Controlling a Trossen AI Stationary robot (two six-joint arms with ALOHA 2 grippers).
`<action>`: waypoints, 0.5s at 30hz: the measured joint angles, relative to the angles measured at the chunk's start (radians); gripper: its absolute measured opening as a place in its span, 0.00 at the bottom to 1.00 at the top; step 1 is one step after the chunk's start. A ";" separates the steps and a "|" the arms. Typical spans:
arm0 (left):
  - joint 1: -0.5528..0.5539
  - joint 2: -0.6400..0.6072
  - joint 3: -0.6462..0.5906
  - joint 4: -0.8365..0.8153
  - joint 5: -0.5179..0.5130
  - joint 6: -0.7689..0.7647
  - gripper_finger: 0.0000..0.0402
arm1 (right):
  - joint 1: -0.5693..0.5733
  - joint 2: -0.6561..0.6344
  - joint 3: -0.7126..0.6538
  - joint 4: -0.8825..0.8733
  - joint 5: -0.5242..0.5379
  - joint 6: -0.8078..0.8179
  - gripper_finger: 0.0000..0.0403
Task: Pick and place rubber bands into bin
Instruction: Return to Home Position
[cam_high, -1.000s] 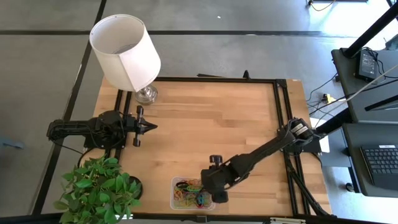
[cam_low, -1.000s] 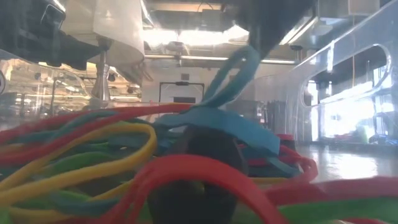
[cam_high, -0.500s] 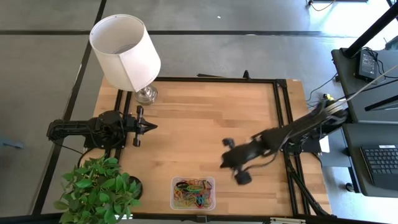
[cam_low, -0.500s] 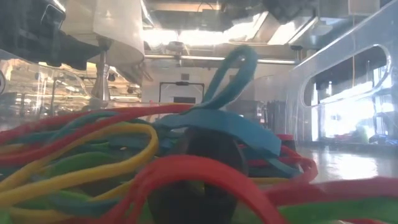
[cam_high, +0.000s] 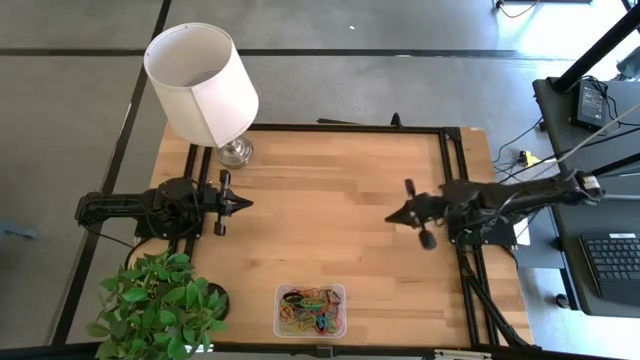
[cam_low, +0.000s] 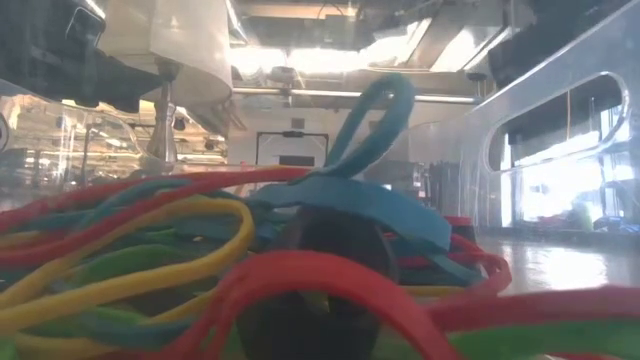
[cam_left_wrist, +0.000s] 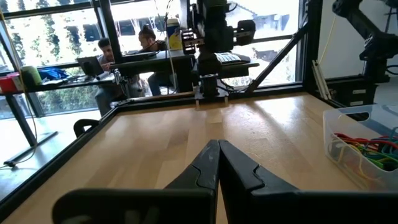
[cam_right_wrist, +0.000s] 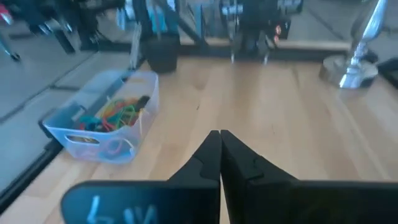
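White-shaded lamp (cam_high: 200, 80), leafy potted plant (cam_high: 155, 305), wooden table (cam_high: 320, 190), black keyboard (cam_high: 612, 258)

The left end effector (cam_high: 246, 203) and right end effector (cam_high: 390, 216) are matte black, tapered wedges.

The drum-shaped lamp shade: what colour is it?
The drum-shaped lamp shade is plain white; the high view shows it best.

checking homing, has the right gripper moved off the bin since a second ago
Yes: the right gripper left the bin and swung back toward the table's right rail.
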 joint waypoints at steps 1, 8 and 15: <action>0.000 0.000 0.000 0.000 0.000 -0.001 0.01 | -0.021 -0.041 -0.020 0.004 -0.025 -0.002 0.01; 0.000 0.000 0.000 0.000 0.000 0.000 0.01 | -0.121 -0.273 -0.111 0.004 -0.068 -0.019 0.00; 0.000 0.000 0.000 0.000 0.000 -0.001 0.01 | -0.157 -0.433 -0.160 -0.005 -0.125 -0.014 0.00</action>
